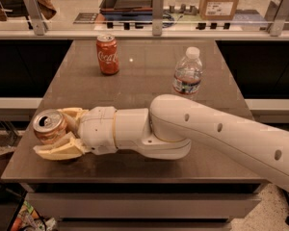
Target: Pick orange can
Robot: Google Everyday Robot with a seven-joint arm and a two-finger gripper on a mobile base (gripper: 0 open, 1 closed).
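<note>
Where the brown table ends, the hand clasps the orange can.

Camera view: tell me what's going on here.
The robot arm reaches across the table to its front left corner. Its gripper is closed around the orange can, one finger on each side. Whether the can has left the table cannot be told. A Coke can and a water bottle stand apart at the far side.

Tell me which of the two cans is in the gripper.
The pale orange can with the silver top, at the table's near left corner, between the gripper's fingers. The red Coca-Cola can stands apart on the far side.
</note>
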